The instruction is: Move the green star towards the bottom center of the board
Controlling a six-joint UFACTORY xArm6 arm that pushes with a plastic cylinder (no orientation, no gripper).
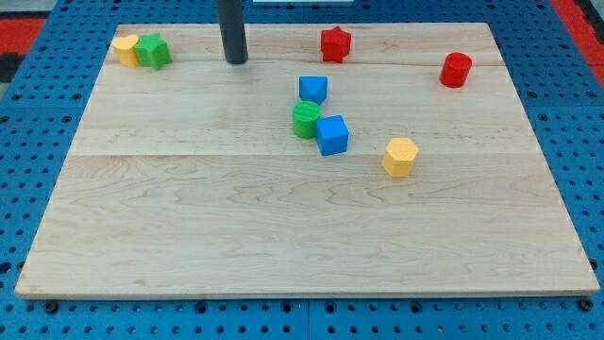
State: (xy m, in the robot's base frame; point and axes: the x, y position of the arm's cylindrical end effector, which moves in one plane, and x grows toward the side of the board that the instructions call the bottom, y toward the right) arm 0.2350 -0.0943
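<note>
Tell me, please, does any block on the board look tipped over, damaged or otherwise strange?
Nothing stands out. All blocks sit flat on the board. The green star touches a yellow block at the view's top left; my tip is to its right, apart.

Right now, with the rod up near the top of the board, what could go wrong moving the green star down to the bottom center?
My tip stands right of the green star-shaped block, not above it, so a push from here may send it sideways. The yellow block touches the star and may be dragged along. The green cylinder and blue cube sit near a diagonal path.
</note>
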